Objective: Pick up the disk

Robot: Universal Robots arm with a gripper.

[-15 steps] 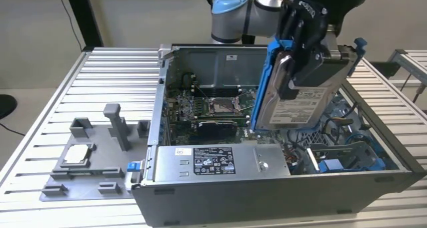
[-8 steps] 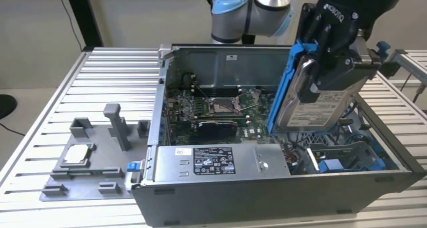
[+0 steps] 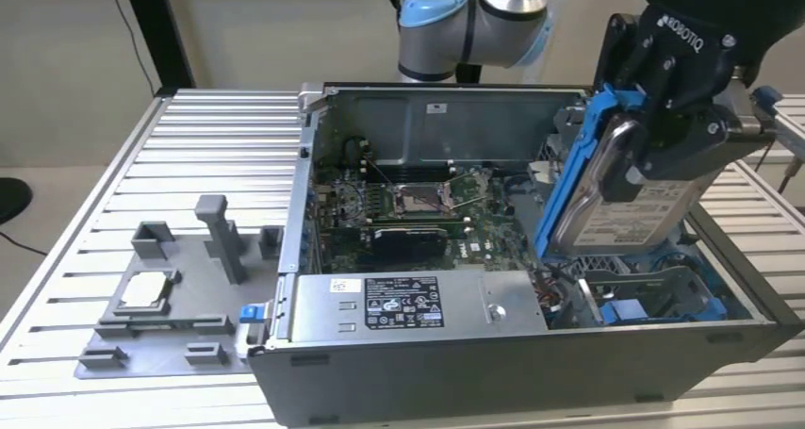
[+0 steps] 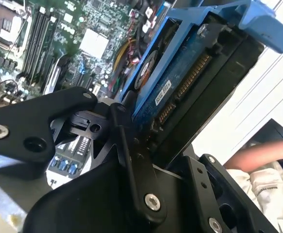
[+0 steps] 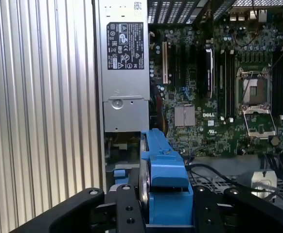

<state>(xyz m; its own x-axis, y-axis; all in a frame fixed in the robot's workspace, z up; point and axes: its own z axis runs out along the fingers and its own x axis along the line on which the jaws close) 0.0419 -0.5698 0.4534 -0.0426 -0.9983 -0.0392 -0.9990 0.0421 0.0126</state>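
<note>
One disk (image 3: 629, 217), one gripper (image 3: 680, 132), one open computer case (image 3: 503, 372), one power-supply box (image 3: 416, 302), one grey fixture plate (image 3: 157, 306) on the slatted table (image 3: 202, 156). Gripper clenched on the disk, fingers (image 4: 127, 145) pinching its upper part. Disk hangs tilted, lifted above the case's drive bay (image 3: 654, 297) at the exterior view's right, blue carrier edge (image 5: 166, 184) between the jaws.

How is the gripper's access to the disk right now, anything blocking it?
Yes, it appears to have it already: the gripper is shut on the disk, holding it tilted above the open computer case, with nothing between them.
</note>
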